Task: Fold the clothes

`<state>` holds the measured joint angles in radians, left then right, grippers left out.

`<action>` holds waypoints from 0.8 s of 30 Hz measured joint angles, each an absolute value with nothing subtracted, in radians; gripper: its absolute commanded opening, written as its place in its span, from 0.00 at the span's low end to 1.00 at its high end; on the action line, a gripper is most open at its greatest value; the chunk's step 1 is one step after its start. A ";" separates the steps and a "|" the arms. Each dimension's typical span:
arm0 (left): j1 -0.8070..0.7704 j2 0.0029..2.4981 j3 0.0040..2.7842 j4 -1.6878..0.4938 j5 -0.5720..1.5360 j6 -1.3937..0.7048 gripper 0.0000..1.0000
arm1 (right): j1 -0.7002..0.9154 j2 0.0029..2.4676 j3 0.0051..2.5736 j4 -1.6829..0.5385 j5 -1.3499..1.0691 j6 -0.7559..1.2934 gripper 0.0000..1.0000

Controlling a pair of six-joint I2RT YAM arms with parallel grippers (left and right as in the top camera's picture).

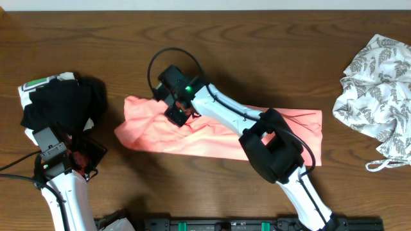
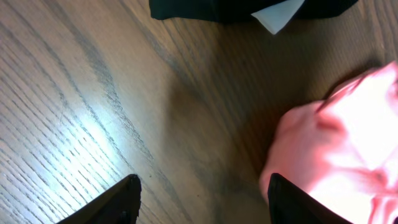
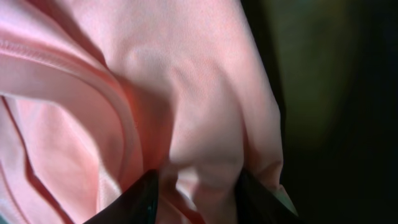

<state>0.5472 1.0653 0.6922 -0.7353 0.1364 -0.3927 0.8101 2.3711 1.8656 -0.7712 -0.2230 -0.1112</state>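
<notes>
A salmon-pink garment [image 1: 218, 131] lies as a long strip across the middle of the table. My right gripper [image 1: 177, 110] is down on its left part. In the right wrist view the fingers [image 3: 196, 193] are part open around a bunched fold of the pink cloth [image 3: 205, 93]. My left gripper [image 1: 88, 153] is at the lower left, off the garment's left end. In the left wrist view it is open [image 2: 202, 199] and empty over bare wood, with the pink garment's edge [image 2: 336, 143] by its right finger.
A pile of black clothes [image 1: 61, 106] on a white piece lies at the far left; its edge shows in the left wrist view [image 2: 211, 7]. A crumpled white garment with a grey leaf print [image 1: 379, 90] lies at the right edge.
</notes>
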 measured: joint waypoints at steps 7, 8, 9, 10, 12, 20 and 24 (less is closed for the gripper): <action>0.547 1.065 0.692 -0.735 0.139 -0.393 0.67 | 0.842 2.366 1.868 -0.849 -0.278 -0.113 0.36; 0.547 1.065 0.692 -0.735 0.140 -0.393 0.67 | 0.843 2.365 1.868 -0.855 -0.284 -0.113 0.36; 0.547 1.065 0.692 -0.736 0.141 -0.393 0.67 | 0.843 2.365 1.868 -0.857 -0.286 -0.113 0.36; 0.547 1.065 0.692 -0.736 0.142 -0.393 0.67 | 0.843 2.365 1.868 -0.857 -0.289 -0.113 0.38; 0.547 1.065 0.692 -0.736 0.144 -0.393 0.68 | 0.841 2.364 1.868 -0.858 -0.293 -0.112 0.40; 0.547 1.065 0.692 -0.754 0.167 -0.383 0.76 | 0.778 2.308 1.867 -0.882 -0.236 -0.112 0.68; 0.547 1.077 0.692 -0.756 0.227 -0.366 0.77 | 0.688 2.177 1.867 -0.886 -0.205 -0.109 0.72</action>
<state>0.5472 1.0771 0.6922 -0.7563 0.2268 -0.3656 0.6884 2.1765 1.8671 -0.8860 -0.2054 -0.1093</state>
